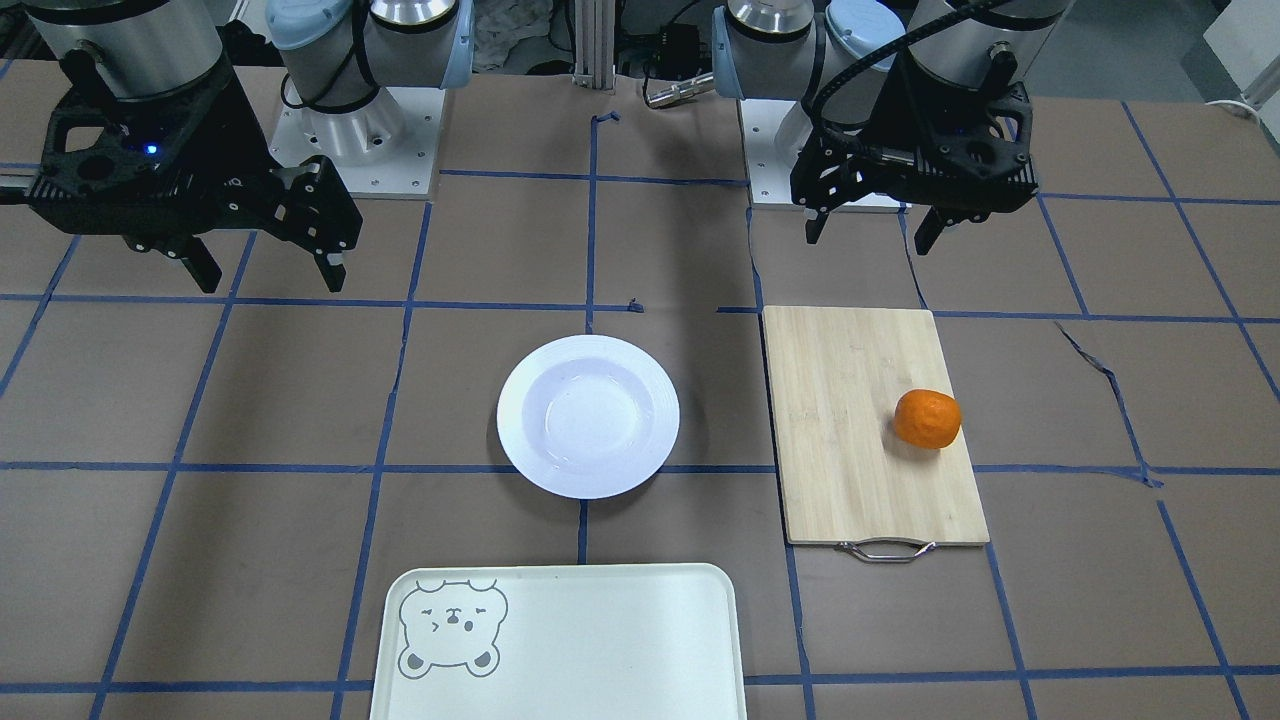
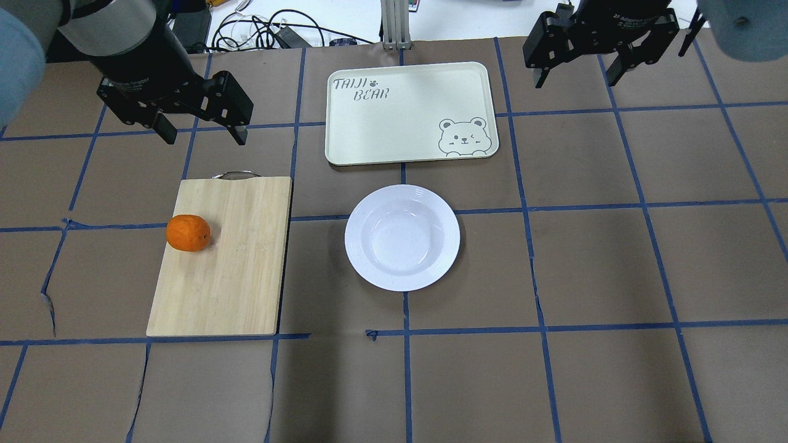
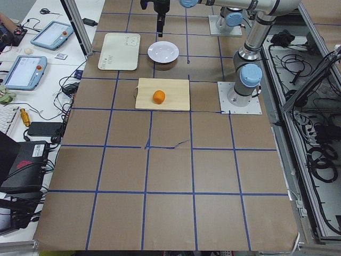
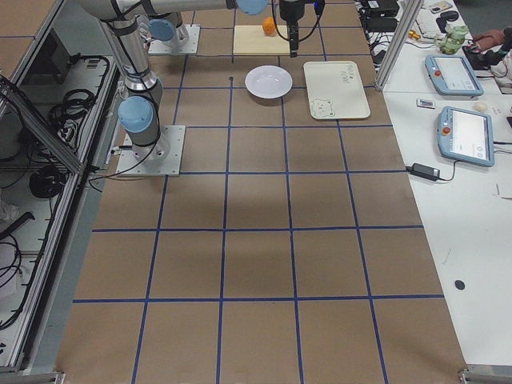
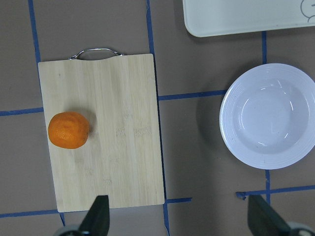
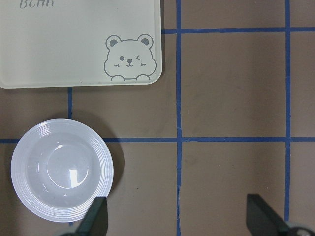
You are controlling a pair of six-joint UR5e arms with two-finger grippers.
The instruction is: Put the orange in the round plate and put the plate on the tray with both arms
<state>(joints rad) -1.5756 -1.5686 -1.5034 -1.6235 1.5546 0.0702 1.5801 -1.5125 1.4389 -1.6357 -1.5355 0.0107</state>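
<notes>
The orange point(image 2: 188, 233) point(image 1: 927, 418) point(image 5: 69, 130) rests on a bamboo cutting board point(image 2: 221, 258), toward its left edge. An empty white round plate point(image 2: 402, 237) point(image 1: 588, 415) point(image 6: 61, 176) lies mid-table. Beyond it is the cream tray point(image 2: 394, 98) point(image 1: 620, 650) with a bear face. My left gripper point(image 2: 200, 129) point(image 1: 870, 228) hangs open high above the board. Over the table just right of the plate my right gripper point(image 2: 575, 72) point(image 1: 270, 265) is open too, holding nothing.
Brown paper with blue tape lines covers the table. The board's metal handle point(image 2: 234, 175) points away from the robot. Cables point(image 2: 271, 31) lie past the far edge, and tablets point(image 4: 460, 132) sit on a side bench.
</notes>
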